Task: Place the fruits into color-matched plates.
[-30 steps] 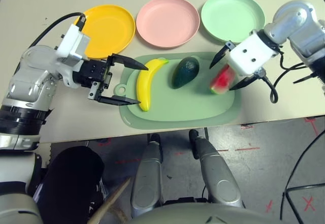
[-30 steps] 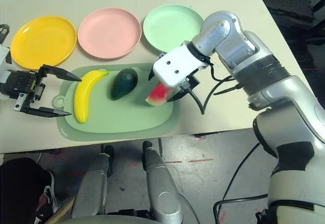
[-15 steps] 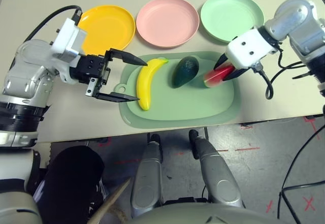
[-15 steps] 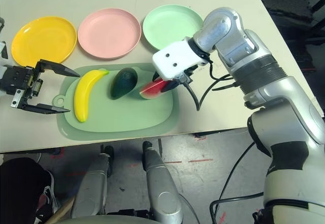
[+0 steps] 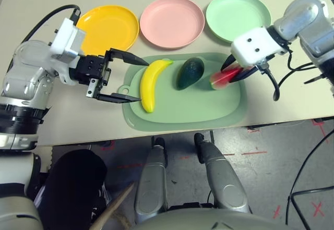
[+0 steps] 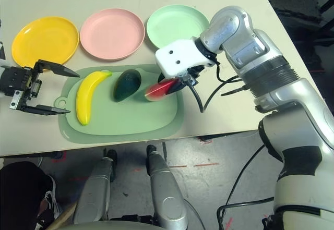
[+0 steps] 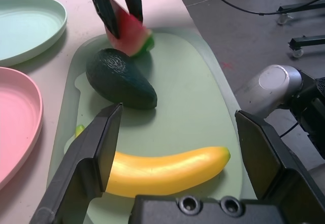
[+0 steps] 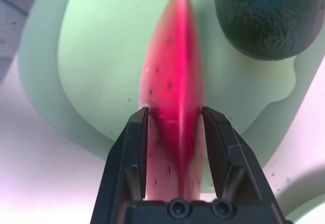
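Gripping the watermelon wedge: the right claw is closed on its flat red faces, both fingers pressed against the flesh, the slice held on edge over the right end of the pale-green cutting mat, toward its far side. Whether it is lifted clear of the mat, cannot tell.

Step in hand, as I judge it: the wedge pickup, first of three. No plate holds fruit yet.

Next move likely calls for the right claw to open and let go of the wedge over the mat; still to come are a lift and a carry back and leftward to the pink plate, middle of the row along the far edge, passing over or around the avocado.

Left claw is spread wide beside the mat's left end, fingers pointed at the banana, not touching it. Yellow plate sits just behind it; mint green plate at the right of the row.

Materials: fruits look like smooth moulded plastic. Wedge thin, tapering, seed-speckled, green rind. Avocado dark, pebbled, rounded. Banana glossy, curved. Plates shallow, matte, rimmed.
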Action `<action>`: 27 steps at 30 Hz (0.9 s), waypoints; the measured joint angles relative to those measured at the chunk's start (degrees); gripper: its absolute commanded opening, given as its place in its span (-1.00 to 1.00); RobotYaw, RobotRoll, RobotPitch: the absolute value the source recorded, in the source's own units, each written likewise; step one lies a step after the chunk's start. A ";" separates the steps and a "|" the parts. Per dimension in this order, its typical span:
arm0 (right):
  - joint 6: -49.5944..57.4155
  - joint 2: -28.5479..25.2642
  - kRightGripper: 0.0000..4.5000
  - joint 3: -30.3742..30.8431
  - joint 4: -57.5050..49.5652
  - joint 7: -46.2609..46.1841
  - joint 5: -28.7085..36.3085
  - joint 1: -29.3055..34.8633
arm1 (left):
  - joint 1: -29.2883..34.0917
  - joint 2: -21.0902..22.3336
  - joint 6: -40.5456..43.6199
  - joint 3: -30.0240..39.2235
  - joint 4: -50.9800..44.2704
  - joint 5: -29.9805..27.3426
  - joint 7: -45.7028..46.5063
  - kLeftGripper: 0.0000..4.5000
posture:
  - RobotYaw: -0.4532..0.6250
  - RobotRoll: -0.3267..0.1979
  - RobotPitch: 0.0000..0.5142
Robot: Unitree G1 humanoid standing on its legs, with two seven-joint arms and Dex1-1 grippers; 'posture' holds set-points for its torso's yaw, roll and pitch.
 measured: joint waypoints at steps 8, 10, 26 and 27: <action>2.38 -1.42 -0.25 1.49 -3.20 0.01 1.61 0.00 | 0.02 0.00 -0.25 -0.02 0.44 0.01 0.00 1.00 | -0.33 0.25 0.58; 2.21 -1.45 0.07 1.57 -3.23 0.01 1.52 0.02 | 0.02 0.00 -0.41 -0.02 0.47 0.01 0.00 1.00 | -0.33 0.25 0.59; -1.27 1.67 0.99 0.88 -0.27 0.06 -3.47 3.02 | 0.46 0.90 -0.74 -0.03 0.49 0.01 0.00 1.00 | -0.31 0.25 0.59; -1.36 1.97 0.99 0.58 -0.01 0.12 -3.79 3.02 | 0.46 0.97 -0.75 -0.03 0.49 0.01 0.00 1.00 | -0.31 0.25 0.59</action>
